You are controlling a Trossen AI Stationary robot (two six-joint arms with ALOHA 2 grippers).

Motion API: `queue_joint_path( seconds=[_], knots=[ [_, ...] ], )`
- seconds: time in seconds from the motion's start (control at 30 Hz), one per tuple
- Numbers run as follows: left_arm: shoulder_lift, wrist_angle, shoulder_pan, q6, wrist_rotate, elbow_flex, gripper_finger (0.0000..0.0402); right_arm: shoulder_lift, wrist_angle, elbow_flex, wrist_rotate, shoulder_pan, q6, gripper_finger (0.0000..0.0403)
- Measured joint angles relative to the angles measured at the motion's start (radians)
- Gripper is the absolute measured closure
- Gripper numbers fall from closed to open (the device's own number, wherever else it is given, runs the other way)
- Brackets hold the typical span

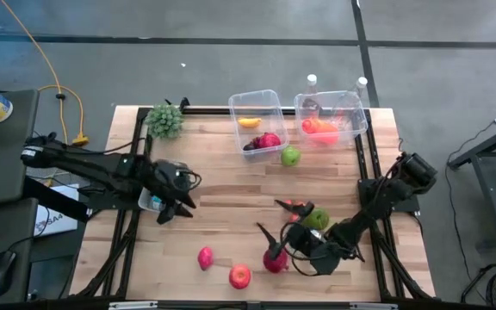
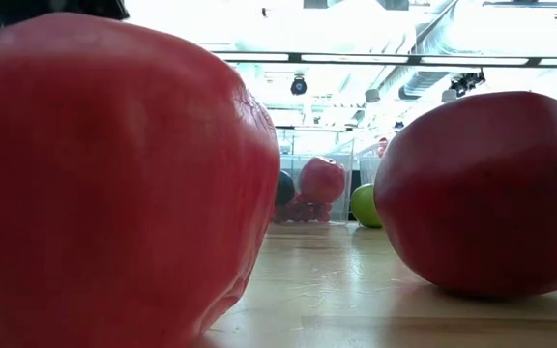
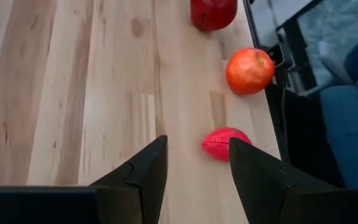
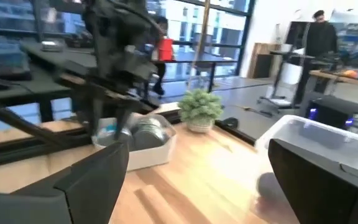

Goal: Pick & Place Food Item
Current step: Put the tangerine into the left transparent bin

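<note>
A wooden worktop seen from above, with a dark robot arm at each side. At twelve o'clock sit two clear bins: the left bin already holds a yellow piece and a dark red bunch, the right bin something orange-red, so some of the sorting looks done. A green apple lies on the wood just beside the left bin (outside it).

The left gripper hovers at nine o'clock, its fingers spread with nothing between them, pointing toward a small pink-red fruit and an orange-red apple at six o'clock.

The right gripper is high up at five o'clock, fingers spread and empty, well above the dark red fruit. Another green fruit lies near its arm.

By my reckoning at least five loose pieces remain, and nothing is gripped yet.
</note>
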Motion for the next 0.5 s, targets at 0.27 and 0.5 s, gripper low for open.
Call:
queue_joint_path(
  seconds=[0.27, 0.5],
  knots=[
    [-0.049, -0.002, -0.174, -0.106, -0.236, 0.0, 0.0238, -0.003, -0.446, 0.0, -0.166, -0.066, 0.566, 0.0027],
    [-0.051, -0.005, -0.314, -0.165, -0.274, 0.0, 0.0238, -0.003, -0.772, 0.0, -0.194, -0.077, 0.691, 0.0051]
  ],
)
